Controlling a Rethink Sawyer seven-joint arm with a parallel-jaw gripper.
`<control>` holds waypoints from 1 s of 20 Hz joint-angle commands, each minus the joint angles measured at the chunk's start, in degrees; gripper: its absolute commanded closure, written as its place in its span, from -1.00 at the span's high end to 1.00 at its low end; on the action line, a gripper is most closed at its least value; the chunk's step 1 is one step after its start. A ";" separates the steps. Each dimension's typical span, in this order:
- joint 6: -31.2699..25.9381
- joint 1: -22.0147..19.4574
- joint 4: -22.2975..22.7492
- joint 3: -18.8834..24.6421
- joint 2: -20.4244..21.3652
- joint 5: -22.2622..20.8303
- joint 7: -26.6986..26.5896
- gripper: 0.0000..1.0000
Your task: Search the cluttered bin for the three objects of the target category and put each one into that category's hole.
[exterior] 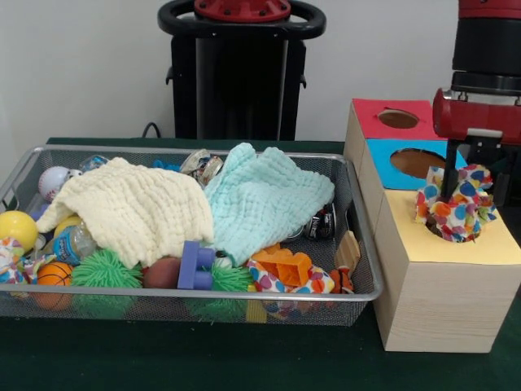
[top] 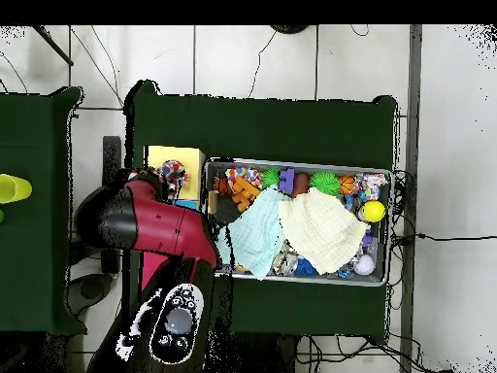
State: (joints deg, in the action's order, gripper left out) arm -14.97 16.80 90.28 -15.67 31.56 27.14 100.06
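My gripper (exterior: 453, 191) stands over the yellow paper top (exterior: 456, 251) of the wooden box, right of the bin. Its black fingers are sunk in a bunched polka-dot cloth (exterior: 457, 204) that sits upright on the hole and hides it. This cloth also shows in the overhead view (top: 174, 179), beside my red arm (top: 146, 228). The wire mesh bin (exterior: 203, 298) holds a second polka-dot cloth (exterior: 281, 281) at its front under an orange block (exterior: 283, 265). Another dotted piece (exterior: 8, 257) lies at the bin's left end.
A cream cloth (exterior: 134, 208) and a mint-green cloth (exterior: 260, 195) cover much of the bin. Around them lie a yellow ball (exterior: 16, 228), green spiky balls (exterior: 106, 270) and a purple block (exterior: 194, 267). The red-topped hole (exterior: 398, 119) and blue-topped hole (exterior: 415, 163) lie behind the yellow top.
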 commanded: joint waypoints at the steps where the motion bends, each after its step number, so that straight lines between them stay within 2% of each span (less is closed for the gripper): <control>1: -7.64 -0.18 -0.29 1.19 0.34 0.82 13.06 1.00; 20: -8.07 -0.66 0.52 1.73 1.66 0.53 12.68 1.00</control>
State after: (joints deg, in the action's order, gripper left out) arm -15.75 16.80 90.29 -15.68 33.85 27.13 100.06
